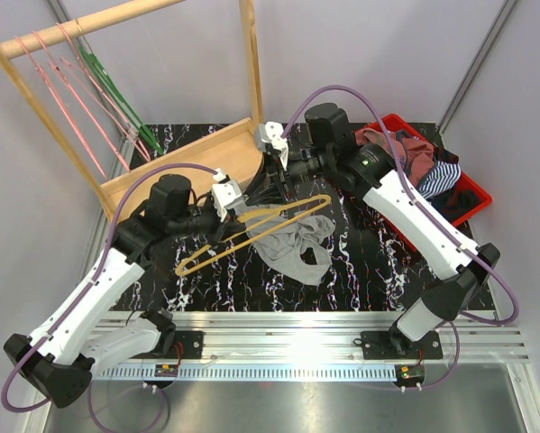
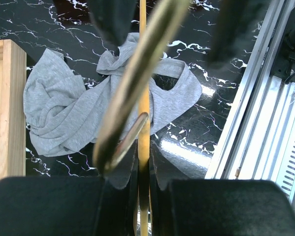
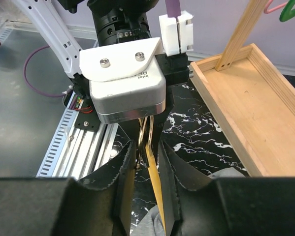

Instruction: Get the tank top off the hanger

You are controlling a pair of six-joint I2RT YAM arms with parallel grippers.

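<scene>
Left gripper (image 1: 236,213): jaws drawn right in, clamped on the hanger (image 1: 206,260). Left wrist view confirms it: the flat yellow bar is pinched between the black fingers (image 2: 121,173).

Right gripper (image 1: 275,175): jaws partly closed, one on either side of the same hanger at its hook end. In the right wrist view the bar and the hook (image 3: 142,137) sit in the narrow gap between the ridged black pads (image 3: 123,189). Cannot tell whether the pads actually press on it.

Materials:
- Hanger: thin, yellow, wood-like outline frame, long and narrow, with a shiny curved metal hook.
- Tank top (image 1: 297,245): soft grey knit, crumpled in loose folds on the table (image 1: 360,262) under the hanger's far half. Cannot tell whether a strap is still looped over the frame.
- Table: glossy black with white marble veining.
- Rack tray (image 1: 188,162): pale bare wood, shallow, with a raised rim.

By view:
- Top: the only one showing both arms meeting over the hanger, plus the rack's pink hangers (image 1: 71,81) and green hangers (image 1: 116,90), and a red bin (image 1: 472,185) of mixed clothes at the right.
- Left wrist: shows the tank top (image 2: 63,118) spread from above, with its armhole and strap loop visible. The hook (image 2: 137,73) is a blurred diagonal streak.
- Right wrist: only a grey scrap of fabric (image 3: 152,226) at the bottom edge. Shows the other arm's white and silver camera housing (image 3: 125,83) close ahead, and the tray (image 3: 241,108) at the right.
</scene>
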